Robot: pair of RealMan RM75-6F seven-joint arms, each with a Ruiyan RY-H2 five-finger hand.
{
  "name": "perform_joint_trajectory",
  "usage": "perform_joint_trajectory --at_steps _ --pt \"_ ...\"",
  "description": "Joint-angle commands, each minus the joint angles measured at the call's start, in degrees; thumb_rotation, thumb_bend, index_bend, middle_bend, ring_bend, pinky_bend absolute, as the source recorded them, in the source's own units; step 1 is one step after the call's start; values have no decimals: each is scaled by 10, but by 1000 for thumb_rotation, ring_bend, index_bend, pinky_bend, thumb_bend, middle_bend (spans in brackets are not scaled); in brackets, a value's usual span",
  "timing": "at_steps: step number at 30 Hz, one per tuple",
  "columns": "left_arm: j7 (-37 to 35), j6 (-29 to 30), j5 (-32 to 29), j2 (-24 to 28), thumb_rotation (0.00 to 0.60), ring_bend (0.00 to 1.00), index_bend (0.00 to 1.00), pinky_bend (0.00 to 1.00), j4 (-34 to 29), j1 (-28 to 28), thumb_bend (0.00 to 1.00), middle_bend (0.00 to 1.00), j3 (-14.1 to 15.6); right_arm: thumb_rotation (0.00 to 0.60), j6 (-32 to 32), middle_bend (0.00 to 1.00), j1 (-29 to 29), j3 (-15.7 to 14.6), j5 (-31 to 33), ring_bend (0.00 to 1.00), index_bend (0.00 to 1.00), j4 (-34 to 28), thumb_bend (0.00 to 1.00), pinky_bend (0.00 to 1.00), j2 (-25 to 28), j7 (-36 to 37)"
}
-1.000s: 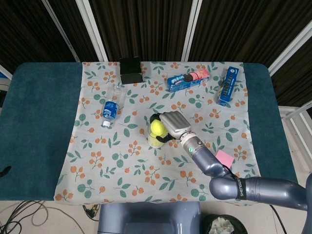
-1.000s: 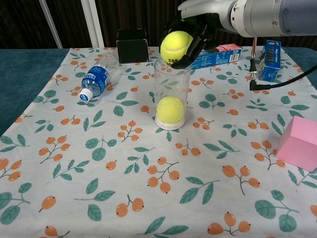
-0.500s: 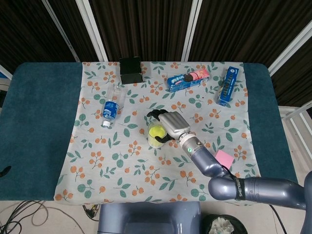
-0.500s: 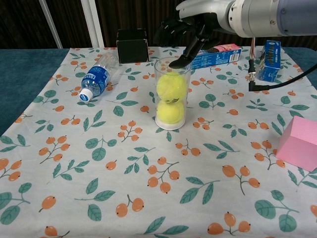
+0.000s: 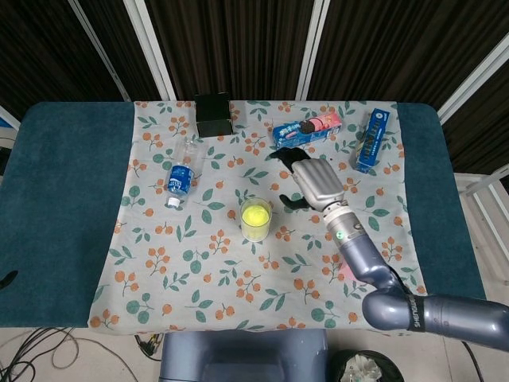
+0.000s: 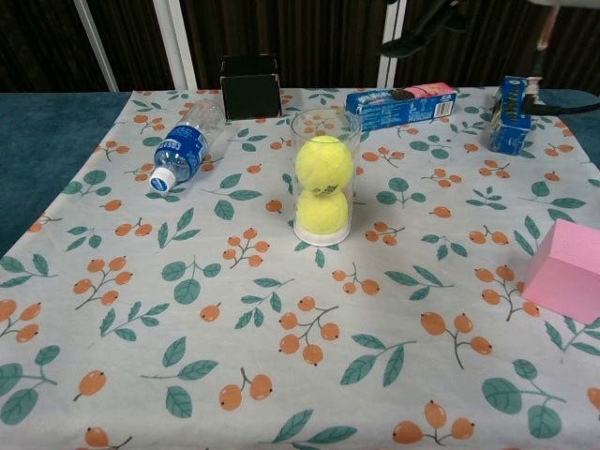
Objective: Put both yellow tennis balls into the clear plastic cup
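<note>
The clear plastic cup (image 6: 325, 178) stands upright in the middle of the cloth, also seen from above as the cup (image 5: 255, 220). Two yellow tennis balls sit stacked inside it, the upper ball (image 6: 323, 162) on the lower ball (image 6: 322, 210). My right hand (image 5: 317, 182) hovers to the right of the cup and above the table, fingers spread and holding nothing. In the chest view only its dark fingertips (image 6: 422, 21) show at the top edge. My left hand shows only a dark fingertip at the left edge of the head view.
A water bottle (image 6: 183, 144) lies on its side at the left. A black box (image 6: 250, 86) stands at the back, with a cookie box (image 6: 399, 102) and a blue box (image 6: 506, 115) to its right. A pink block (image 6: 569, 270) sits at the right edge.
The right hand released the second ball into the cup, then opened and pulled up and away to the right. The ball now rests on the first one.
</note>
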Motion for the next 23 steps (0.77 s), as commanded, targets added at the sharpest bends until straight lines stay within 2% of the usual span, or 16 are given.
perform_joint_trajectory --at_steps 1,9,12,16,23 --pt "0 3 3 -1 600 0 68 75 0 0 89 0 0 600 56 174 -71 -32 -89 150 191 -20 368 63 56 36" --pt "1 19 17 -12 600 0 63 37 6 3 89 0 1 600 184 170 -215 -136 -277 138 173 -38 368 60 107 89" --pt "3 22 16 -14 600 0 63 37 6 5 89 0 0 600 231 166 -263 -170 -329 117 167 -17 368 50 104 72" --pt "6 18 12 -14 600 0 64 37 4 4 88 0 0 600 270 161 -307 -197 -367 107 164 12 368 43 85 36" --pt "9 14 15 -17 600 0 63 37 8 1 89 0 2 600 307 156 -359 -212 -400 99 163 52 368 41 53 3"
